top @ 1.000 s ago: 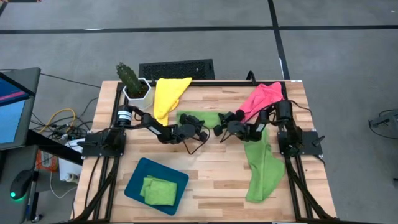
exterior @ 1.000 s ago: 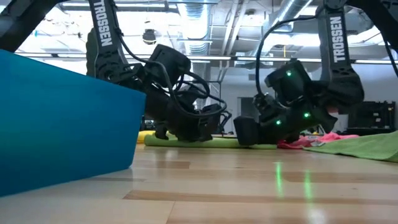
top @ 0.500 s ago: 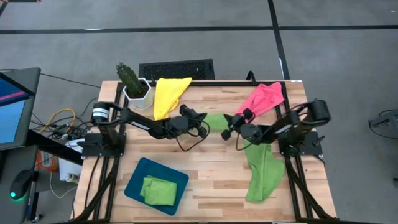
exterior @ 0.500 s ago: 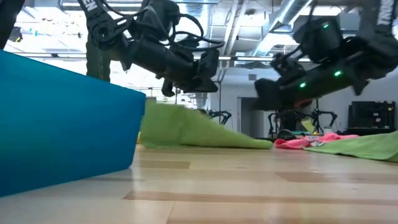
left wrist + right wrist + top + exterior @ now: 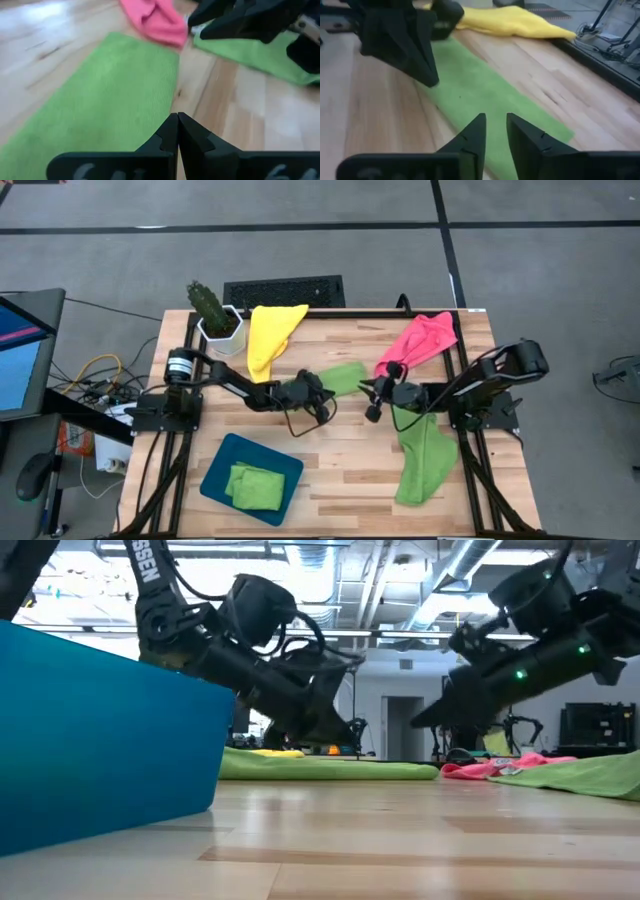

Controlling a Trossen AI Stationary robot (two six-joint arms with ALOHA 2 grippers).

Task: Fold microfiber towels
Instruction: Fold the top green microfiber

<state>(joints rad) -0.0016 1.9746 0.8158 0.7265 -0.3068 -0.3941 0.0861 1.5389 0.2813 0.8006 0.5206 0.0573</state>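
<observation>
A lime green towel (image 5: 345, 377) lies flat in a short strip mid-table, also seen in the low view (image 5: 330, 768). My left gripper (image 5: 326, 393) is shut at the towel's near edge (image 5: 172, 90), and I see no cloth between its fingers. My right gripper (image 5: 374, 400) hovers just right of the towel, raised clear of it (image 5: 425, 720). It is open by a narrow gap with nothing in it (image 5: 495, 130). A yellow towel (image 5: 272, 330) and a pink towel (image 5: 425, 338) lie along the far edge. Another green towel (image 5: 420, 455) lies at the right. My left gripper's shut fingertips (image 5: 176, 122) stand right at the green towel's edge. I cannot tell whether they touch it.
A dark teal tray (image 5: 222, 468) at the near left holds a folded green towel (image 5: 255, 485). A potted cactus (image 5: 213, 310) stands at the far left corner, next to a black grille (image 5: 285, 290). Bare wood lies between the tray and the right green towel.
My left gripper lifted the green towel's left end and set it down again. The towel lies flat once more. My right gripper has risen off the towel and drawn back toward the table's right edge.
</observation>
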